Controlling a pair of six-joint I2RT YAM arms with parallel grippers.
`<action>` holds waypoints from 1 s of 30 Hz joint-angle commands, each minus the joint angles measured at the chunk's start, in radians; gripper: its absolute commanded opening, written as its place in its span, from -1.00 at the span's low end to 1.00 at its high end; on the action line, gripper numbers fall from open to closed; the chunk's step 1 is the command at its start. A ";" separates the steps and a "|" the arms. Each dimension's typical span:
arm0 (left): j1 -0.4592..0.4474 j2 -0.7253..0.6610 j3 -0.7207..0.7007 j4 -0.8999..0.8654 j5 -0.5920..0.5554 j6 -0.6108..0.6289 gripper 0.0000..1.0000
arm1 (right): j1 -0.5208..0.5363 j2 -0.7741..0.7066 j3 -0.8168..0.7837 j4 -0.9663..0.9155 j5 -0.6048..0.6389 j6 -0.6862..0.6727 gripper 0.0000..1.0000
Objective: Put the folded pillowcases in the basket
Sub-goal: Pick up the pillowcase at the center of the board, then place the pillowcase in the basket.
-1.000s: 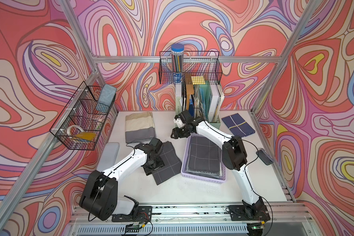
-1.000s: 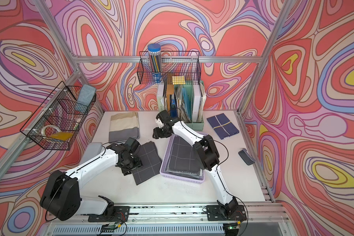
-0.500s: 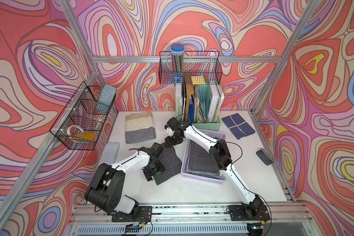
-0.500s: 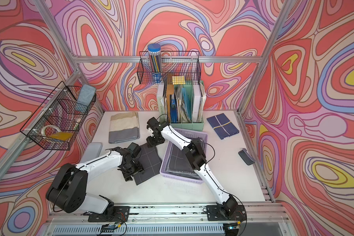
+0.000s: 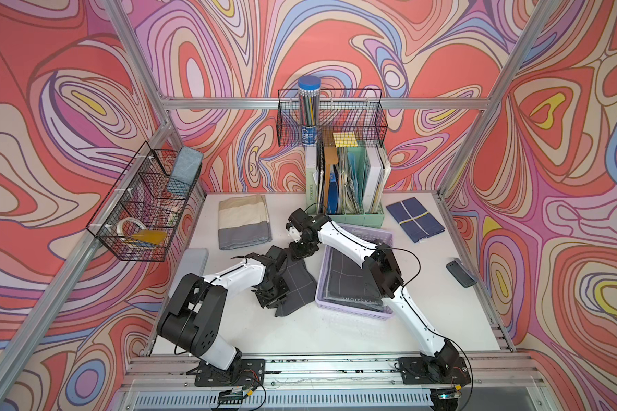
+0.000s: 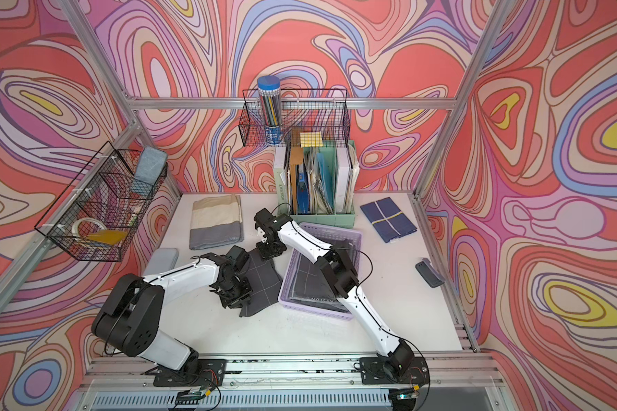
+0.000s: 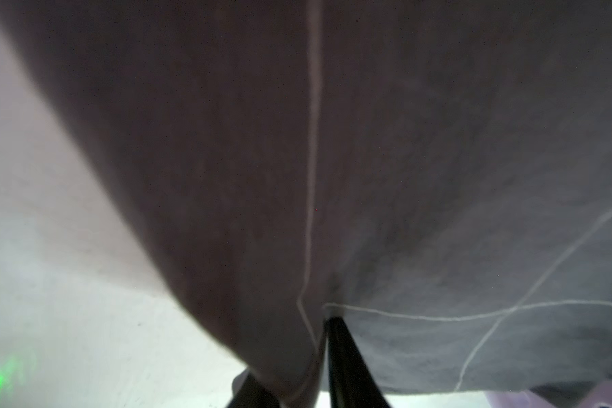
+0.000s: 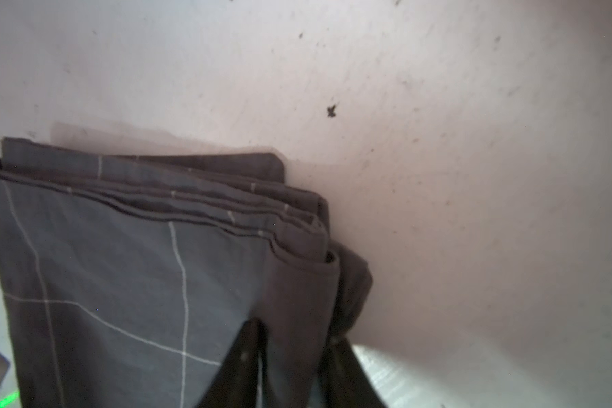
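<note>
The folded pillowcase (image 5: 300, 281) (image 6: 264, 279) is dark grey with thin white grid lines and lies on the white table just left of the basket. My left gripper (image 5: 272, 299) (image 6: 236, 298) is shut on its near edge; the left wrist view shows the pillowcase (image 7: 438, 176) pinched in my left gripper (image 7: 308, 353). My right gripper (image 5: 301, 249) (image 6: 269, 249) is shut on the far corner, where the right wrist view shows my right gripper (image 8: 294, 346) clamping a fold of the pillowcase (image 8: 121, 282). The lilac basket (image 5: 367, 235) (image 6: 335, 231) holds another dark cloth.
A beige-and-grey striped folded cloth (image 5: 243, 222) lies behind the pillowcase. A navy folded cloth (image 5: 415, 219) sits at the back right, beside the mint-green file holder (image 5: 357, 217). A grey case (image 5: 189, 263) lies at the left and a dark remote (image 5: 460, 272) at the right. Black wire baskets hang on the walls.
The right gripper came forward and down from beside the basket's far left corner to the pillowcase's far corner. The left gripper shifted to its near edge. Both jaws closed on the cloth.
</note>
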 commanded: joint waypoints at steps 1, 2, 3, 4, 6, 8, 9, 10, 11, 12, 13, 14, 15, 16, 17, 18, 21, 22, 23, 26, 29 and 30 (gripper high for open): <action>0.000 0.037 -0.014 0.019 -0.063 0.027 -0.78 | 0.015 0.037 -0.040 -0.021 -0.026 0.022 -0.74; 0.001 0.033 -0.008 0.010 -0.071 0.032 -0.83 | 0.014 0.041 -0.038 -0.017 -0.038 0.025 -0.87; 0.001 0.026 -0.003 0.002 -0.079 0.036 -0.85 | 0.014 0.039 -0.049 -0.001 -0.044 0.031 -1.00; 0.001 0.020 0.001 -0.004 -0.085 0.041 -0.87 | 0.015 0.029 -0.071 0.024 -0.045 0.044 -1.00; 0.001 0.006 0.015 -0.025 -0.097 0.054 -0.95 | 0.014 0.005 -0.110 0.072 -0.058 0.060 -1.00; 0.001 -0.014 0.039 -0.059 -0.119 0.075 -0.97 | 0.015 -0.036 -0.160 0.130 -0.058 0.084 -1.00; 0.001 -0.028 0.058 -0.084 -0.138 0.087 -0.97 | 0.015 -0.067 -0.198 0.173 -0.060 0.098 -1.00; 0.001 -0.039 0.078 -0.107 -0.154 0.099 -0.97 | 0.015 -0.093 -0.225 0.203 -0.058 0.112 -1.00; 0.000 -0.054 0.104 -0.132 -0.170 0.113 -0.97 | 0.015 -0.124 -0.252 0.240 -0.060 0.125 -1.00; -0.001 -0.067 0.131 -0.157 -0.178 0.126 -0.97 | 0.015 -0.151 -0.271 0.268 -0.062 0.143 -1.00; -0.001 -0.080 0.161 -0.180 -0.185 0.138 -0.97 | 0.014 -0.175 -0.285 0.293 -0.066 0.156 -1.00; -0.001 -0.091 0.187 -0.198 -0.189 0.148 -0.97 | 0.014 -0.196 -0.298 0.316 -0.072 0.167 -1.00; -0.002 -0.102 0.216 -0.220 -0.195 0.158 -0.97 | 0.013 -0.218 -0.312 0.340 -0.076 0.183 -1.00; -0.004 -0.110 0.240 -0.239 -0.201 0.166 -0.97 | 0.014 -0.232 -0.310 0.346 -0.080 0.188 -1.00; -0.004 -0.118 0.268 -0.258 -0.205 0.172 -0.98 | 0.014 -0.244 -0.299 0.336 -0.077 0.188 -1.00; -0.008 -0.127 0.290 -0.273 -0.205 0.180 -0.98 | 0.013 -0.259 -0.294 0.333 -0.065 0.192 -1.00; -0.015 -0.147 0.341 -0.301 -0.206 0.190 -0.98 | 0.012 -0.312 -0.301 0.327 -0.020 0.190 -1.00; -0.017 -0.151 0.355 -0.307 -0.204 0.193 -0.98 | 0.012 -0.327 -0.302 0.323 -0.013 0.190 -1.00; -0.020 -0.152 0.371 -0.314 -0.201 0.197 -0.98 | 0.012 -0.349 -0.311 0.324 -0.005 0.192 -1.00; -0.029 -0.145 0.418 -0.325 -0.198 0.205 -0.98 | 0.011 -0.428 -0.356 0.337 0.043 0.201 -1.00; -0.055 -0.120 0.480 -0.324 -0.181 0.208 -0.98 | 0.003 -0.507 -0.397 0.314 0.114 0.211 -1.00; -0.070 -0.105 0.512 -0.326 -0.174 0.209 -0.98 | 0.000 -0.536 -0.416 0.309 0.133 0.218 -1.00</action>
